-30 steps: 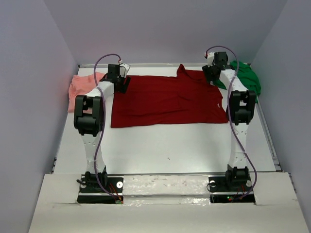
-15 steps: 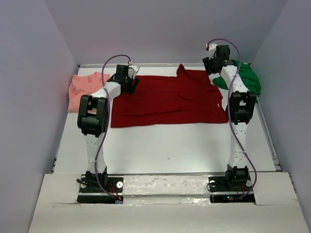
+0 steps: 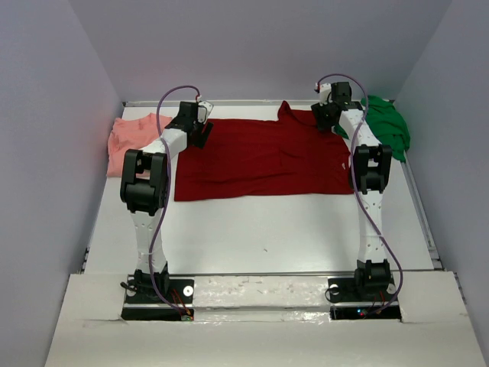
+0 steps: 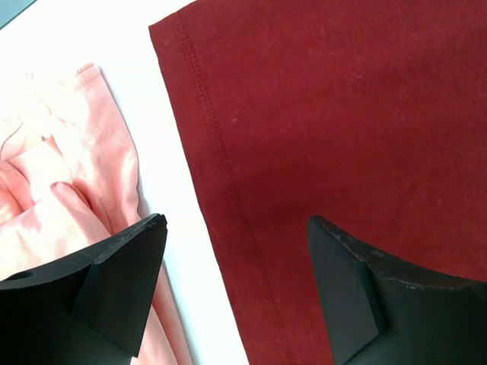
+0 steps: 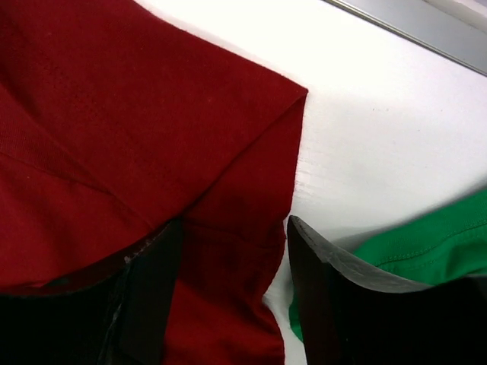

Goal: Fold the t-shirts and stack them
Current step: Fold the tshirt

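Observation:
The dark red t-shirt [image 3: 263, 157] lies spread flat at the far middle of the table, collar at the right. The salmon-pink t-shirt [image 3: 128, 138] is bunched at the far left, the bright green t-shirt [image 3: 388, 126] bunched at the far right. My left gripper [image 3: 200, 131] is open over the red shirt's far left hemmed edge [image 4: 221, 152], with the pink shirt [image 4: 61, 175] beside one finger. My right gripper [image 3: 327, 116] is open, its jaws standing either side of the red shirt's far right sleeve edge [image 5: 251, 175]; green cloth [image 5: 426, 243] lies beside it.
Grey walls close in the table on three sides. A metal rail [image 5: 411, 23] runs along the far edge. The white tabletop [image 3: 260, 229] stretches between the red shirt and the arm bases.
My left gripper swung toward the red shirt's far left edge. My right gripper rose, then came back down at the far right sleeve. The shirts have not moved.

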Motion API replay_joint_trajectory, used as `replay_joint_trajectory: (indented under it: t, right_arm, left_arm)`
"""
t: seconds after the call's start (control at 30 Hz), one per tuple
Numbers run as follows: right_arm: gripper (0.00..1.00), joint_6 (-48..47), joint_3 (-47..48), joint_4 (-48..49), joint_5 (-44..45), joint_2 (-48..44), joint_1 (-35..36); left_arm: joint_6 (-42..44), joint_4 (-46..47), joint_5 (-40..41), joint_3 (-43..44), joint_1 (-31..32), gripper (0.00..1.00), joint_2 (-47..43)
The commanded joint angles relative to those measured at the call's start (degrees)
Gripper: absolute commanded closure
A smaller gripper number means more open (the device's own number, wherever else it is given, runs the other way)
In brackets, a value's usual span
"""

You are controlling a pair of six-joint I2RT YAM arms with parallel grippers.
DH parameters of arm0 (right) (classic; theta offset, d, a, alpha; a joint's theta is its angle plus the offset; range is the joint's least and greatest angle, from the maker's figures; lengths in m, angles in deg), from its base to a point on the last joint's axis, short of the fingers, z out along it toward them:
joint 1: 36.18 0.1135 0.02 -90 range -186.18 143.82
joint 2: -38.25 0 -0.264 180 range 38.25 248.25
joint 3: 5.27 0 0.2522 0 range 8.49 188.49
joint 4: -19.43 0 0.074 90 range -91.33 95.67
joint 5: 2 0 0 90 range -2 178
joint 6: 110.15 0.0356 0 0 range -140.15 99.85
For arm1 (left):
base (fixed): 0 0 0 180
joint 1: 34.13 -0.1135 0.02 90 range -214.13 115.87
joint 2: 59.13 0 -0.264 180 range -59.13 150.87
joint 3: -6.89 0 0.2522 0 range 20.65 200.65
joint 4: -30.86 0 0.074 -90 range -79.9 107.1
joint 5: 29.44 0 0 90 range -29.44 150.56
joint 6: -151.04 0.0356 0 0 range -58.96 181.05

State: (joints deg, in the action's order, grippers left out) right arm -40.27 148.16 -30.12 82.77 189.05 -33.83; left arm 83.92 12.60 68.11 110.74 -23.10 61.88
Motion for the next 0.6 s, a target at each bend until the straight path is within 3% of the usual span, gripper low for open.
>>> replay_joint_trajectory:
  t: [0.0, 0.13, 0.3, 0.37, 0.57]
  right_arm:
    - [0.41, 0.17, -1.25, 0.37, -1.18, -0.77, 0.37]
    - [0.5, 0.34, -1.34, 0.28, -0.83, -0.16, 0.37]
    - [0.5, 0.6, -0.29, 0.37, 2.15, 0.98, 0.37]
    - [0.56, 0.61, -0.55, 0.55, 2.07, 0.9, 0.37]
    - [0.54, 0.08, -0.19, 0.55, 3.04, 0.9, 0.37]
  left_arm:
    - [-0.11, 0.98, 0.89, 1.85, -0.04, 0.14, -0.42]
    - [0.15, 0.98, 1.06, 1.41, -0.04, 0.14, -0.77]
    - [0.24, 0.98, 1.15, 0.53, -0.04, 0.14, -1.57]
    - [0.42, 1.06, 1.24, 0.44, -0.04, 0.14, -1.57]
    - [0.68, 0.98, 1.5, 0.79, -0.13, 0.14, -1.22]
